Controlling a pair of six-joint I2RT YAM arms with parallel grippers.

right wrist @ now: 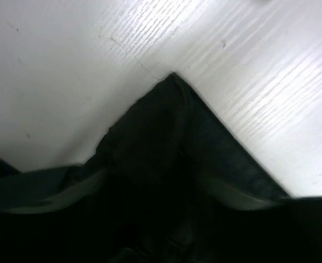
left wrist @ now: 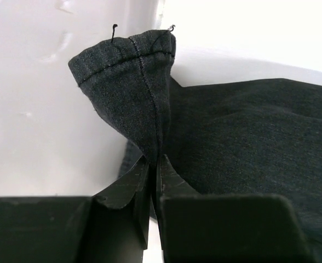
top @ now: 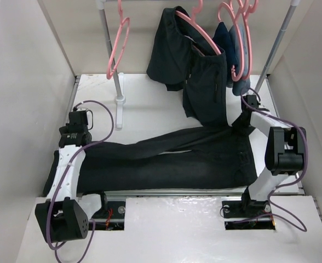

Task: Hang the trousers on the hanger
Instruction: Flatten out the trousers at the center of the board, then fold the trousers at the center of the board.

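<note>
The long black trousers (top: 166, 159) lie flat across the table, legs to the left and waist to the right. My left gripper (top: 76, 133) is at the leg end. In the left wrist view it (left wrist: 153, 163) is shut on the stitched hem (left wrist: 129, 82), which stands up from the jaws. My right gripper (top: 243, 121) is at the far waist corner. In the right wrist view a dark corner of the trousers (right wrist: 172, 126) pokes out from it over the white table, and it is closing on it. An empty pink hanger (top: 118, 46) hangs from the rail at the back left.
A shorter black garment (top: 196, 76) hangs on a second pink hanger (top: 200, 34), with its lower edge near the trousers' waist. More pink hangers (top: 241, 41) hold navy clothes at the back right. The rack's left post (top: 119, 82) stands on the table. White walls close both sides.
</note>
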